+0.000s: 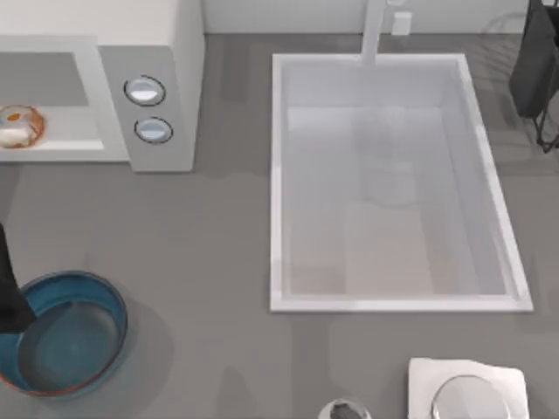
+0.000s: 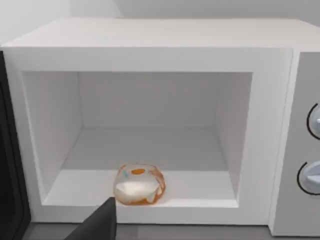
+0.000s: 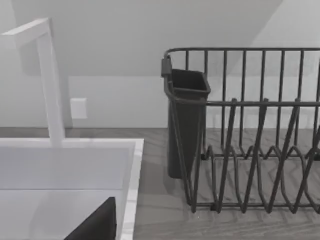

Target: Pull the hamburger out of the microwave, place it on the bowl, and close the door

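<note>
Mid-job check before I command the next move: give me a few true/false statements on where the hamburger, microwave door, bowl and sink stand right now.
1. The hamburger lies inside the microwave, near the front edge of its floor. True.
2. The microwave door is shut. False: the cavity is open to view and the hamburger shows through the opening.
3. The bowl already holds the hamburger. False: the bowl holds nothing.
4. The bowl sits on the table's left side, in front of the microwave. True.
5. The sink is to the right of the microwave. True.
6. A dish rack stands inside the sink. False: it stands on the counter beside it.
</note>
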You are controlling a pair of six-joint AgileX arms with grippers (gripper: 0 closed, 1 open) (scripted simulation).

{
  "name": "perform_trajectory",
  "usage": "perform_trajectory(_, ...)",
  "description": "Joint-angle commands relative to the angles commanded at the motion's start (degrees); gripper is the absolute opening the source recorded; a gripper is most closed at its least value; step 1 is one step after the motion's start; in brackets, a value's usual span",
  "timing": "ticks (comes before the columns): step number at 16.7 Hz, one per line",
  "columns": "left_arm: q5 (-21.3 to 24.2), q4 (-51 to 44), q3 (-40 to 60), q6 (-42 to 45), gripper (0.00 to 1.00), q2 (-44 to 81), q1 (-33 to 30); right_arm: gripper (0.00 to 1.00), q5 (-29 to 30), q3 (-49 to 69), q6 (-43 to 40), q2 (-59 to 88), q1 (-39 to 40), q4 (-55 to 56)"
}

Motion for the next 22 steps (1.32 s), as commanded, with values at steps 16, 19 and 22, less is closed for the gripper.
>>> perform_trajectory(16,6.1,38.6,29.5,2.4,1.0,79.9,5.0,1.0,0.0,0.0,0.0,0.0,0.0,0.0)
perform_trajectory(19,7.5,47.4,36.2,3.0,1.0,98.7,6.2,1.0,0.0,0.0,0.0,0.0,0.0,0.0)
perform_trajectory(22,8.7,55.2,42.2,3.4,1.0,114.6,7.2,1.0,0.0,0.0,0.0,0.0,0.0,0.0)
